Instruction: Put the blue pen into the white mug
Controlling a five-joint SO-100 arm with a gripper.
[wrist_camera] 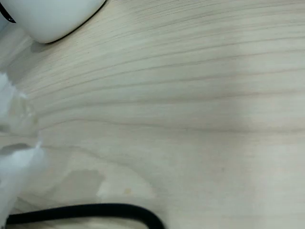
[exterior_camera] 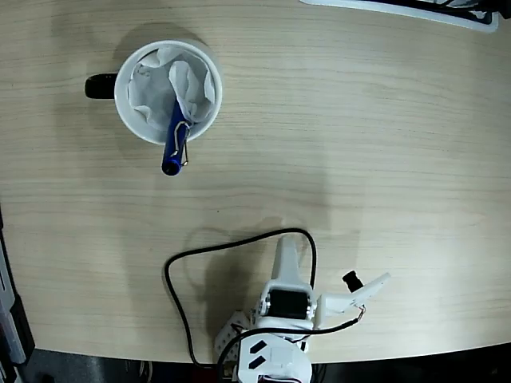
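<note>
The white mug [exterior_camera: 121,100] stands upright at the upper left in the fixed view, black handle pointing left, crumpled white paper inside. The blue pen [exterior_camera: 174,148] leans in it: one end lies inside among the paper, while the capped end with the silver clip sticks out over the near rim. My gripper [exterior_camera: 283,242] is folded back at the bottom edge, far from the mug, its jaws open and holding nothing. In the wrist view the mug's base [wrist_camera: 52,19] shows at the top left, and the blurred white fingertips [wrist_camera: 19,167] show at the left edge.
A black cable [exterior_camera: 180,259] loops on the wooden table just left of the arm, and also crosses the bottom of the wrist view [wrist_camera: 95,210]. A white and black object [exterior_camera: 415,9] lies at the table's top right edge.
</note>
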